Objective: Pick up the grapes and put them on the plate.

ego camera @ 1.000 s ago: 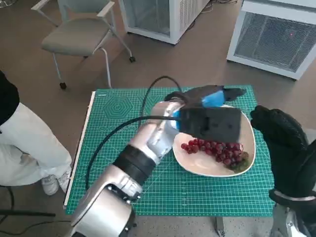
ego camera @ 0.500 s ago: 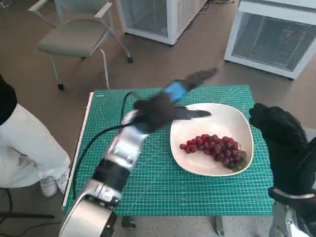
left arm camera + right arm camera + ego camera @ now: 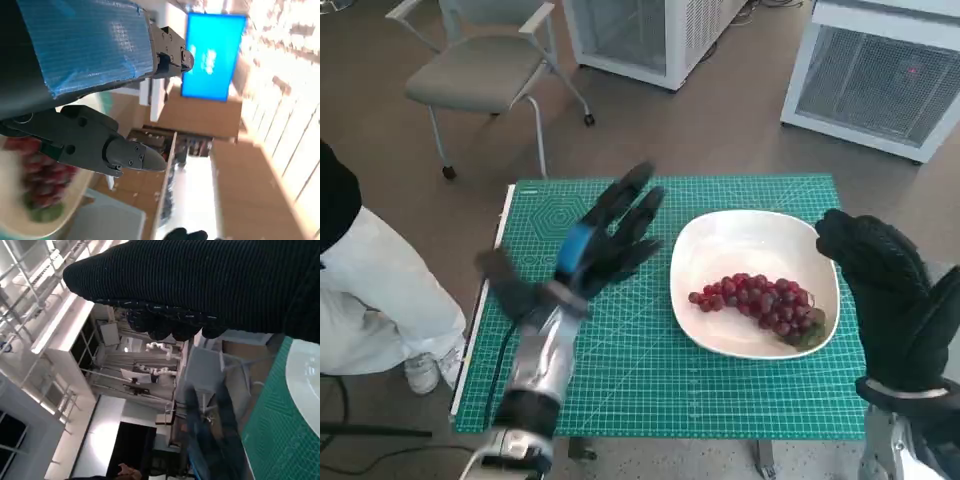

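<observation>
Grapes lie inside the white plate, toward the side of it nearest the robot. You see the plate resting on the green cutting mat. The left hand hangs over the mat to the left of the plate, fingers spread, holding nothing. The right hand is raised at the plate's right rim; you cannot tell whether its fingers are spread or closed.

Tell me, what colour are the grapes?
The grapes are dark red, lying on the white plate; the head view shows them best.
</observation>
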Motion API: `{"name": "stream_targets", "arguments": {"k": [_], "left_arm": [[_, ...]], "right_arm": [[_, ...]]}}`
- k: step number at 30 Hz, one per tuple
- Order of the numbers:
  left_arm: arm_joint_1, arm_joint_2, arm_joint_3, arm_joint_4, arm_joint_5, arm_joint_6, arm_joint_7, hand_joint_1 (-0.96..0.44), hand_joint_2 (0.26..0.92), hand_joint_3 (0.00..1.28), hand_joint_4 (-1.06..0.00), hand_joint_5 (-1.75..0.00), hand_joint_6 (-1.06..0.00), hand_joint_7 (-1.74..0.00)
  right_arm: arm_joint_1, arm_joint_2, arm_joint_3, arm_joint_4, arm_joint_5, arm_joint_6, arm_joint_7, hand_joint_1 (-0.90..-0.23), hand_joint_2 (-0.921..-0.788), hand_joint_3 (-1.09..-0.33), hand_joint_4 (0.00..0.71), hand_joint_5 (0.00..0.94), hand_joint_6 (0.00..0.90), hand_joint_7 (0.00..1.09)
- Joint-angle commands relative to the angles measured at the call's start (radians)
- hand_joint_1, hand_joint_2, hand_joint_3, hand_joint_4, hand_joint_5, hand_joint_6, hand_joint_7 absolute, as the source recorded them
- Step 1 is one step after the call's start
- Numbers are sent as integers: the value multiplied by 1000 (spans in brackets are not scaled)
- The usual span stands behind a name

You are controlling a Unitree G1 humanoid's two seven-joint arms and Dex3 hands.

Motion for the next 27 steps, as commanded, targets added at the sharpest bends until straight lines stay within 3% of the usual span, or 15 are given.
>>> {"name": "stream_targets", "arguments": {"k": [1,12,27], "left_arm": [[43,16,7,-74,-22,-15,-34,-308,921,89,-140,-8,-282,-11],[168,34,3,-242,-26,-20,-39,-373,921,133,-161,-10,-285,-6],[260,46,-21,-367,-12,-14,-15,-400,921,167,-200,-16,-294,-7]], "right_arm": [[7,-3,5,13,1,7,8,-436,-921,-625,459,592,211,906],[5,-9,7,7,13,28,18,-429,-921,-629,457,592,208,908],[6,-12,-1,3,24,36,31,-434,-921,-625,459,594,206,908]]}}
